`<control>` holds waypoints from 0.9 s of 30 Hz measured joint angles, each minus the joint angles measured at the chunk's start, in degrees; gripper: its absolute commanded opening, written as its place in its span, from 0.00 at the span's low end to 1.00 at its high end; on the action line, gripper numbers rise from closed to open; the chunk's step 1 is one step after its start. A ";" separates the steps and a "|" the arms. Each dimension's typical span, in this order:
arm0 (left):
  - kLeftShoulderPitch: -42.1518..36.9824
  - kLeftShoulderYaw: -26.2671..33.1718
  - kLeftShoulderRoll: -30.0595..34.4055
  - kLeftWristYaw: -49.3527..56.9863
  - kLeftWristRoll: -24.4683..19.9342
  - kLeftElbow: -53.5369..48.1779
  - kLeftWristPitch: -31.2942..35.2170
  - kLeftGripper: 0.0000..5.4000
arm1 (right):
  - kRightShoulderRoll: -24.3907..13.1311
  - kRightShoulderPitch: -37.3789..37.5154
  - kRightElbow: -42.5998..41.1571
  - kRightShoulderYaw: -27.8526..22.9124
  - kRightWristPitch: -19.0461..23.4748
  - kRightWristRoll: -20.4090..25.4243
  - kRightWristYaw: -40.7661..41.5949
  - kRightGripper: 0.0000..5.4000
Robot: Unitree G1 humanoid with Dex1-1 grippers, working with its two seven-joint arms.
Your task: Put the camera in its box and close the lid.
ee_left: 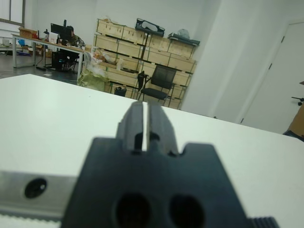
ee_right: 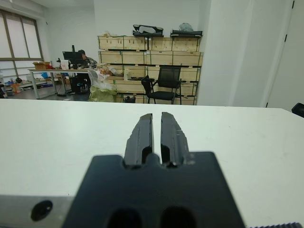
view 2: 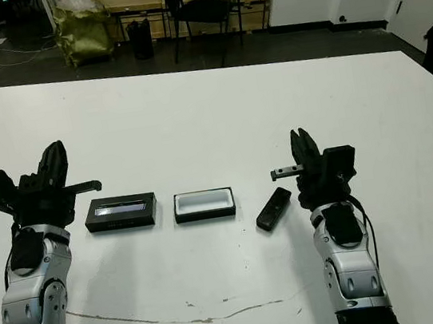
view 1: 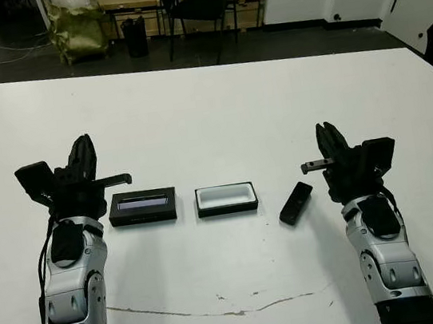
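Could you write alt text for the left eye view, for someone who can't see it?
On a white table three things lie in a row between the robot's raised arms: a black lid, an open white-lined box and a slim black camera lying at a slant. The left end effector and right end effector hold nothing.

black camera, white-lined black box, lavender-striped black lid

Both arms are raised, left gripper and right gripper pointing forward (fingers pressed together, holding nothing).
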 measured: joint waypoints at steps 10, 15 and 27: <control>0.01 -0.25 -0.06 0.05 0.00 -0.20 -0.02 0.00 | -0.07 0.08 -1.81 0.37 2.05 -1.94 -1.17 0.00; 0.01 -0.26 -0.06 0.15 -0.01 -0.15 -0.18 0.00 | -0.27 0.01 -2.23 -0.05 2.67 -1.14 -0.52 0.00; -0.01 -0.46 -0.08 -0.42 -0.24 0.35 -0.66 0.00 | -4.88 -2.54 2.22 -2.58 -0.46 2.73 6.47 0.00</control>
